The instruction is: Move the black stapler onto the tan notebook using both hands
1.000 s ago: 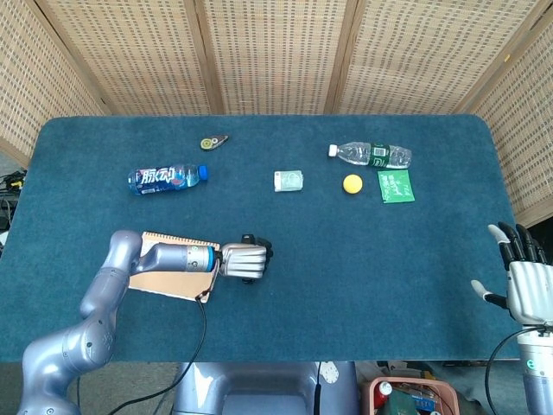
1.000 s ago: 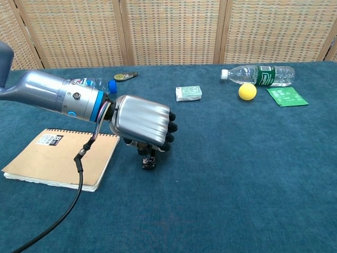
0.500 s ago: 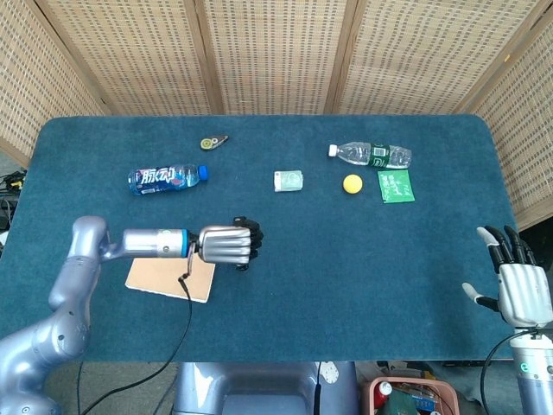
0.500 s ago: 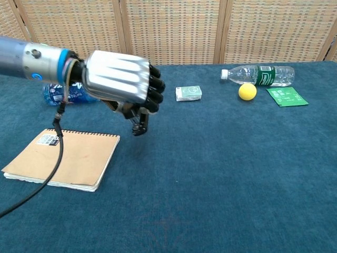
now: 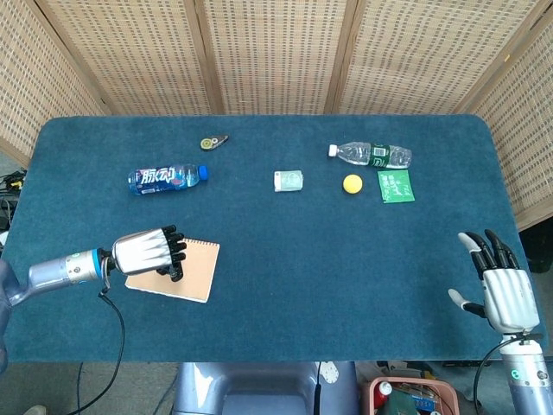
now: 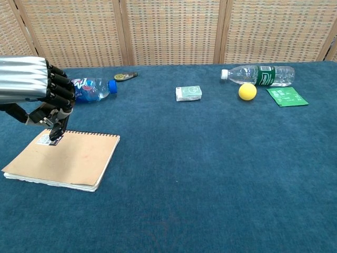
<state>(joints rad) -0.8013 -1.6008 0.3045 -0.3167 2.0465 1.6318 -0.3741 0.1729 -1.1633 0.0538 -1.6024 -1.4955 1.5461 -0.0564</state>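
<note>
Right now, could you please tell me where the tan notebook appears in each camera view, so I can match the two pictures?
Head view: the tan notebook lies lower left, its left part hidden under the left hand.
Chest view: the tan notebook lies lower left, the left hand above its far left corner.
Shared landmark: the blue bottle lies beyond it in both.

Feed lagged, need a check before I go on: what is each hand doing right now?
Left hand: fingers closed on the black stapler, above the tan notebook.
Right hand: open, fingers apart, holding nothing.
</note>
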